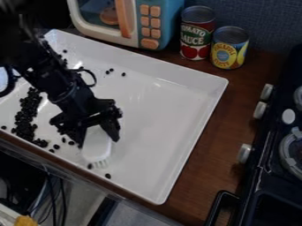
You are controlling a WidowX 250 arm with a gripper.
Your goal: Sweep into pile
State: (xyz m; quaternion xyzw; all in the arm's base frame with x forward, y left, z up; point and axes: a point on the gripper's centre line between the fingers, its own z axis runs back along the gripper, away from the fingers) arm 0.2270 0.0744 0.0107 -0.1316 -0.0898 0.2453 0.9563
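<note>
Camera view, left to right: dark beans [24, 117] are lying in a loose band at the tray's left, with strays near the far and near edges, while the black gripper [96, 129] is hanging over the white tray [192, 134], its jaws clenched on a white brush [96, 148] whose bristles are pointing nearward. Rightward, tray floor is stretching to the raised right wall; beyond the far wall a toy microwave [135, 39], a red can [196, 33] and a yellow can [229, 48] are standing, with a black stove [265, 148] bordering the brown counter [227, 128].
</note>
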